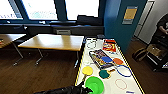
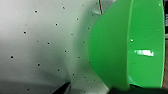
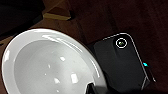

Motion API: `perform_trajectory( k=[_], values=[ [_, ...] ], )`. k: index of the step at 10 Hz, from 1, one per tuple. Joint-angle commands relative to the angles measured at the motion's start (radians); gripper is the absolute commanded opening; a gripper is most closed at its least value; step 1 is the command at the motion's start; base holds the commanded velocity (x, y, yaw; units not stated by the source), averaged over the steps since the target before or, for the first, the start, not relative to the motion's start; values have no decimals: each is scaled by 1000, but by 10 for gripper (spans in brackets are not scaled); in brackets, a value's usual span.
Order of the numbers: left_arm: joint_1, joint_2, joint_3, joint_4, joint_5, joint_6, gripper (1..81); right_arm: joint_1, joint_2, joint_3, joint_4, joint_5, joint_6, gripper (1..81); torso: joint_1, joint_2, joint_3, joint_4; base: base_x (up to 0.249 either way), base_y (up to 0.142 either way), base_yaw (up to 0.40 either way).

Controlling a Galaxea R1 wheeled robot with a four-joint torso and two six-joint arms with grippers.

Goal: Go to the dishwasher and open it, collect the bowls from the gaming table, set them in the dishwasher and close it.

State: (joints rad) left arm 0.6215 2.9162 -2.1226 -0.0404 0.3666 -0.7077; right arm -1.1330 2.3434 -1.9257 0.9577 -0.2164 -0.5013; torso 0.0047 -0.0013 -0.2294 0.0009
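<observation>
white tabletop (image 1: 130, 86), green bowl (image 1: 95, 84) at left hand (image 1: 85, 89)

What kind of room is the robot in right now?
Probably an office lounge or break room: a wooden table on a dark wood floor, big windows, and a white-topped table spread with a game box and colourful paddles.

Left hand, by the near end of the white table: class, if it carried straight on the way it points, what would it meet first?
Most likely the green bowl, directly ahead of the left hand and close against it; actual contact isn't clear.
</observation>
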Motion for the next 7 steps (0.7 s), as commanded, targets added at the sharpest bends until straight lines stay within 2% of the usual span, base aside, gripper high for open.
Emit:
perform_trajectory(
  k=[1, 2, 3, 5, 6, 7],
  values=[
    [-87, 32, -20, -4, 54, -4, 811, 71, -46, 10, 13, -101, -5, 10, 0, 0, 0, 0, 0, 0, 0],
    [-81, 35, -24, -3, 54, -4, 811, 72, -46, 8, 12, -101, -5, 10, 0, 0, 0, 0, 0, 0, 0],
    [-73, 37, -24, -1, 55, 4, 10, 72, -45, 4, 12, -101, -3, 10, 0, 0, 0, 0, 0, 0, 0],
    [-62, 31, -19, 2, 55, 10, 10, 71, -45, 2, 12, -103, -3, 10, 0, 0, 0, 0, 0, 0, 0],
    [-61, 25, -16, 25, 54, 11, 10, 71, -45, 2, 12, -103, -5, 10, 0, 0, 0, 0, 0, 0, 0],
    [-61, 6, 15, 31, 54, 11, 10, 71, -49, 4, 13, -104, -5, 10, 0, 0, 0, 0, 0, 0, 0]
  ],
)
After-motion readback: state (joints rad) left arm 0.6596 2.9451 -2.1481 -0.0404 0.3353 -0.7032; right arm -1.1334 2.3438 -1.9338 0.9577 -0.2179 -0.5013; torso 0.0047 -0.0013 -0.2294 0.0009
